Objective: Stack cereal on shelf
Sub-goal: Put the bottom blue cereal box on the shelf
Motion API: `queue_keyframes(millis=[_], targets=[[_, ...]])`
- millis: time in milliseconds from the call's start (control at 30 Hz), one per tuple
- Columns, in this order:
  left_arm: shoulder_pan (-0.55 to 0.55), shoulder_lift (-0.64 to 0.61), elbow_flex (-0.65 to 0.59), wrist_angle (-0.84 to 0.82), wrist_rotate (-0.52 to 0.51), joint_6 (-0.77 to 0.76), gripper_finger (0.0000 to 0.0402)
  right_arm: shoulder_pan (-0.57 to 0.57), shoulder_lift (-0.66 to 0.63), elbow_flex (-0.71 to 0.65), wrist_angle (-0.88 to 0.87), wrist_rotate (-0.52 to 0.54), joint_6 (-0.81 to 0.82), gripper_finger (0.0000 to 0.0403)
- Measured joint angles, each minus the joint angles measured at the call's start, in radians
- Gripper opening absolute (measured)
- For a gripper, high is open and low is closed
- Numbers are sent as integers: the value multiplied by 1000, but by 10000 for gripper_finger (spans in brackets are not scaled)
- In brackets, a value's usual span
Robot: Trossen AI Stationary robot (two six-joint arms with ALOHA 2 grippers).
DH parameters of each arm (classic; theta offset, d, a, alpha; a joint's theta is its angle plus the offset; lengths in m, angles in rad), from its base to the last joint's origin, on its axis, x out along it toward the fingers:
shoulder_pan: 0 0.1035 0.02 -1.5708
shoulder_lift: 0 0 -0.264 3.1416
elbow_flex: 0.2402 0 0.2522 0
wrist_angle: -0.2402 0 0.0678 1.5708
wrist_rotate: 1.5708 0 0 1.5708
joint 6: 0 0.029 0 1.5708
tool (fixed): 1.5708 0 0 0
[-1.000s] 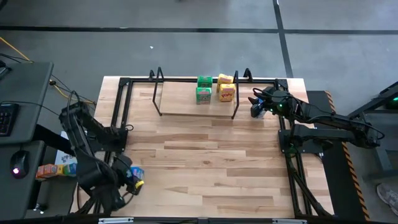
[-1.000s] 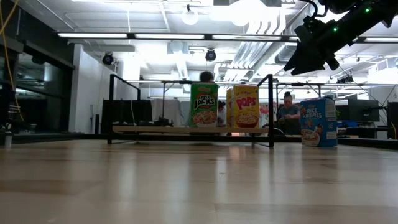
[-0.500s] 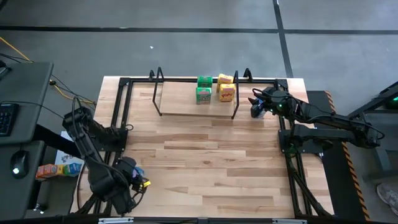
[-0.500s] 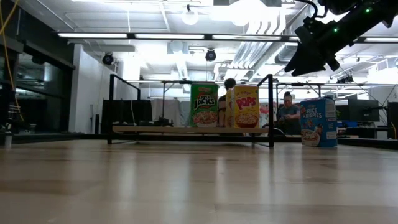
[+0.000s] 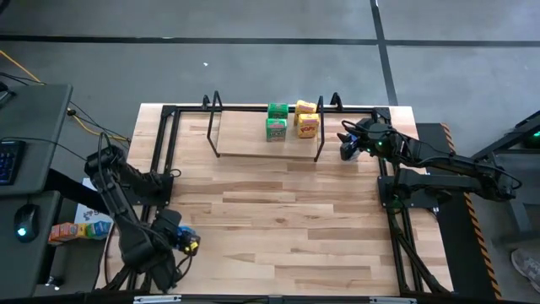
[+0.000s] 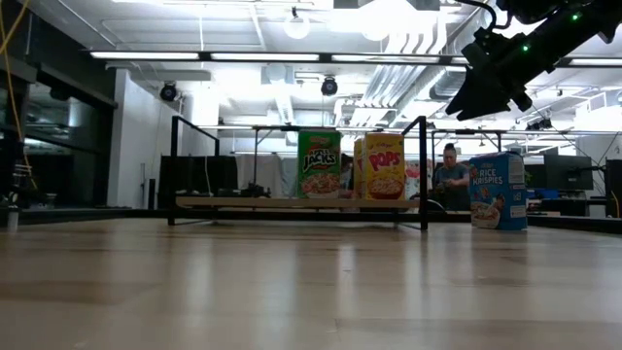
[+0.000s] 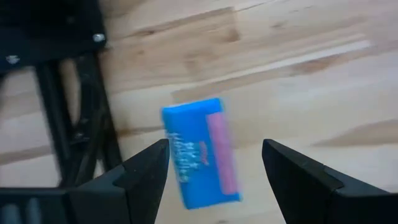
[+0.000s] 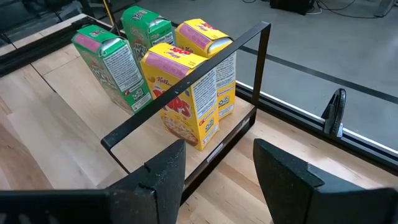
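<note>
Two green cereal boxes (image 5: 277,121) and two yellow boxes (image 5: 307,120) stand upright on the shelf plank (image 5: 253,139) between its black wire hoops, and show in the right wrist view as green (image 8: 112,65) and yellow (image 8: 183,93). A blue box (image 6: 498,191) stands on the table just right of the shelf. My right gripper (image 5: 346,139) hovers open above it, well clear in the low view (image 6: 481,97). A second blue box (image 7: 200,152) stands upright on the table by the near-left frame. My left gripper (image 7: 214,146) hangs open over it, fingers either side.
A black metal frame (image 5: 164,152) runs along the table's left, far and right edges. Bare plank tabletop (image 5: 278,219) spreads across the middle and near side. Colourful items (image 5: 76,228) lie off the table to the left. People (image 6: 450,175) sit in the room beyond.
My left arm has swung its gripper about the table's near-left corner, first toward the near edge, then a little back, staying open over the standing blue box. My right arm has kept still. A person has walked behind the shelf.
</note>
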Motion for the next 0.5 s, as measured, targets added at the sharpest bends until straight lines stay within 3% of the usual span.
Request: queue_keyframes(millis=[100,500], targets=[[0,-30,-57,40,46,-11,247,0,0,0,-2,0,1,181],[14,-117,-224,229,60,-15,247,0,1,0,-9,1,17,181]])
